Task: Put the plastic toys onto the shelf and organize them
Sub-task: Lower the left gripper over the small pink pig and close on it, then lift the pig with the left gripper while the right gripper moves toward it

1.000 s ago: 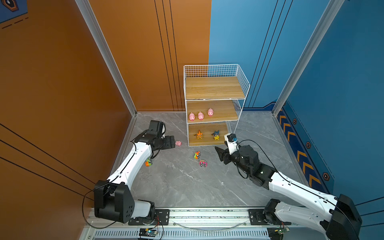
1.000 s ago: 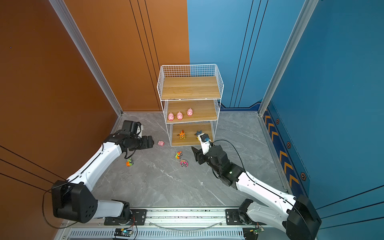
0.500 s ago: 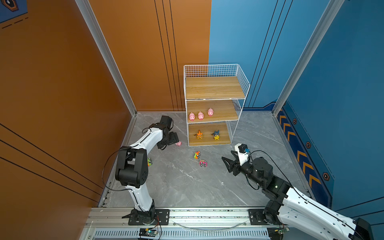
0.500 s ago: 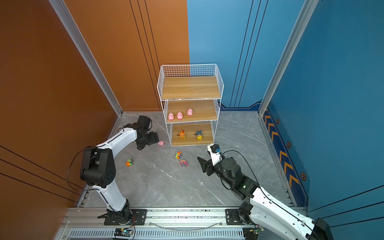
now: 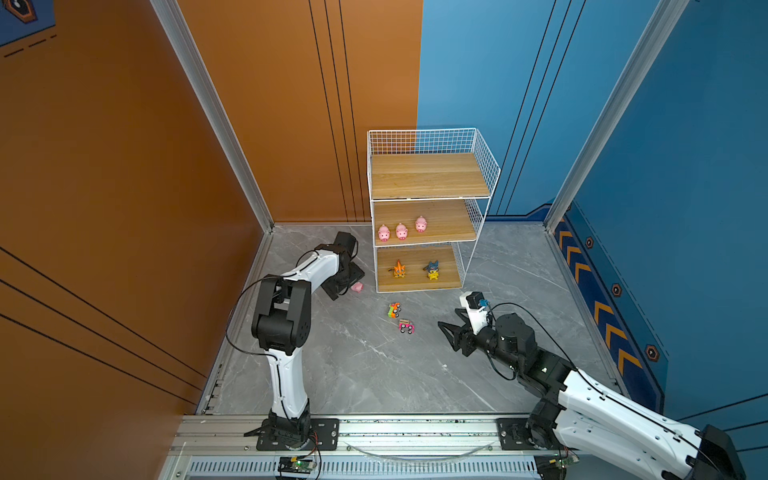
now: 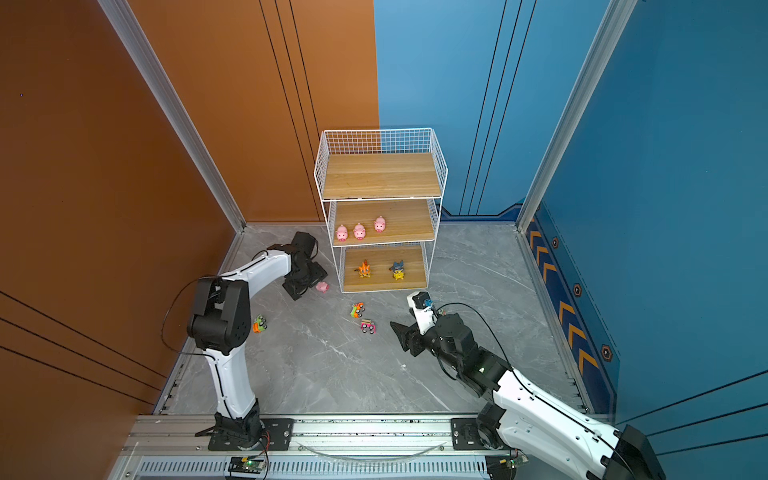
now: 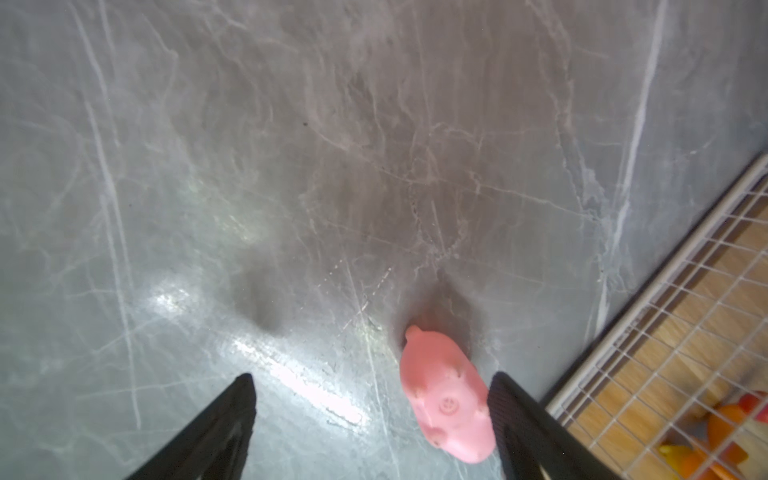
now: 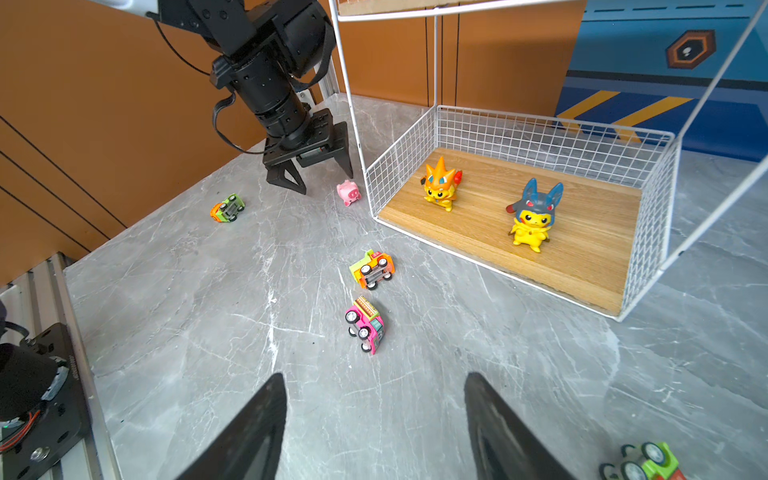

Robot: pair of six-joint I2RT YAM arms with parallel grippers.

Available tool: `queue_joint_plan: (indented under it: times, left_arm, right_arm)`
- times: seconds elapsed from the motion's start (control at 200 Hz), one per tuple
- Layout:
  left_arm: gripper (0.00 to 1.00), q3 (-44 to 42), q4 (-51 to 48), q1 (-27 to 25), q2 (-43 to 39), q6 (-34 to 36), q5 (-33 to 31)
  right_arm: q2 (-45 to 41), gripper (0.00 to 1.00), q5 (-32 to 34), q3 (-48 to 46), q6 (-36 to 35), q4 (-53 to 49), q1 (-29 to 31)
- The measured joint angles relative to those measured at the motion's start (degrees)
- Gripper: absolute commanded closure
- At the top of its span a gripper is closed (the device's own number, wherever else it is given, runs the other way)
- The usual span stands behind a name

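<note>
Right wrist view: four cars (image 8: 227,208) (image 8: 372,269) (image 8: 365,324) (image 8: 648,461), one pig (image 8: 348,192) on floor (image 8: 208,332); left fingers (image 8: 343,156), right fingers (image 8: 249,436) both spread.

Robot lab test cell; orange wall panels (image 5: 104,166) and blue wall panels (image 5: 685,208) on aluminium posts (image 5: 208,97) box in a grey marble-look tabletop (image 5: 374,374); left arm (image 5: 286,382) and right arm (image 5: 602,411) bolted to an aluminium rail (image 5: 415,432); exposed cabling.

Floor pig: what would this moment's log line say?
left end effector: open, near pig, not gripping | right end effector: open, empty | shelf: three pigs on middle tier | pink car: floor
</note>
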Motion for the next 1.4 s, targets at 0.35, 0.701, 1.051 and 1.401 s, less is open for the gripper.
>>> queue_joint_plan:
  times: [0.35,0.701,1.051,1.401]
  left_arm:
    - [0.22,2.3,0.7,-1.1,3.5,-10.2,-0.1]
    - [0.40,3.9,3.1,-1.7,5.2,-16.0,0.2]
    - [0.72,2.0,8.9,-1.7,5.4,-18.1,1.5]
    - [0.74,-12.8,19.2,-0.4,-3.5,-14.0,4.4]
  right_arm:
    - [0.0,0.31,-0.9,-0.9,0.0,0.0,0.0]
    - [0.3,0.31,-0.9,-1.7,0.0,0.8,-0.2]
    - [1.2,0.31,-0.9,-1.8,0.2,1.5,-0.4]
    - [5.7,0.32,-2.1,-1.5,4.6,3.0,0.6]
